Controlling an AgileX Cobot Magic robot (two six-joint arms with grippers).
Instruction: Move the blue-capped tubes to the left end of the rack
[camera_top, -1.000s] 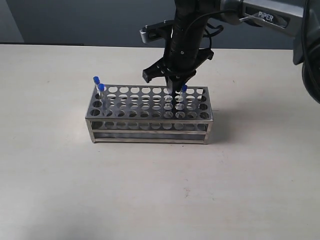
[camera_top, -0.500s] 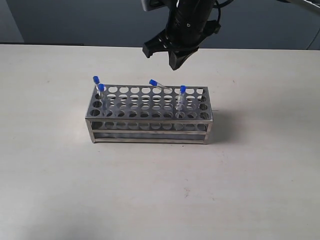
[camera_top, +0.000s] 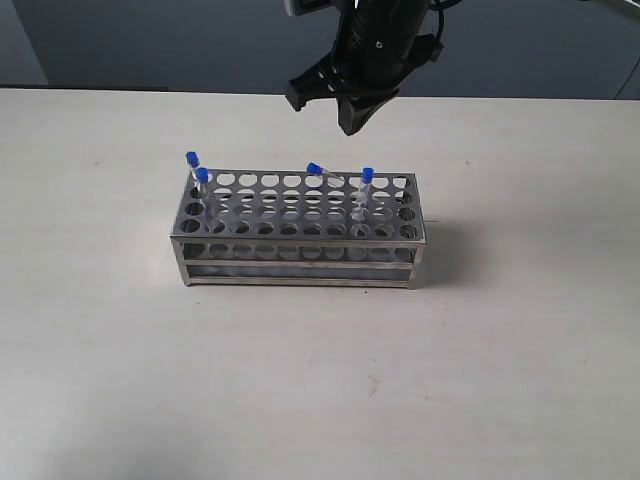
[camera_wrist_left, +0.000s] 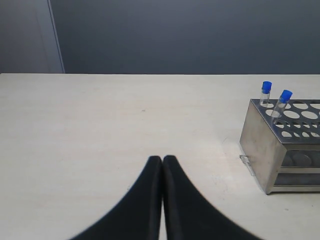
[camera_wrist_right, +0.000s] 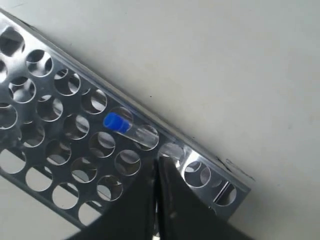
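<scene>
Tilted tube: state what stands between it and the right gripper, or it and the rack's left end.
Nothing visible. The right gripper hangs shut above the tilted tube, only air between. Leftward the rack shows empty holes up to two standing tubes.

Shiny perforated metal rack (camera_top: 300, 235), clear plastic tubes (camera_top: 363, 190), matt pale tabletop (camera_top: 300, 380)

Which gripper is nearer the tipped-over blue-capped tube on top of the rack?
Right. The right gripper hangs shut above the tipped tube, not holding it. The left gripper sits shut over bare table, beyond the left end of the rack, well away from that tube.
</scene>
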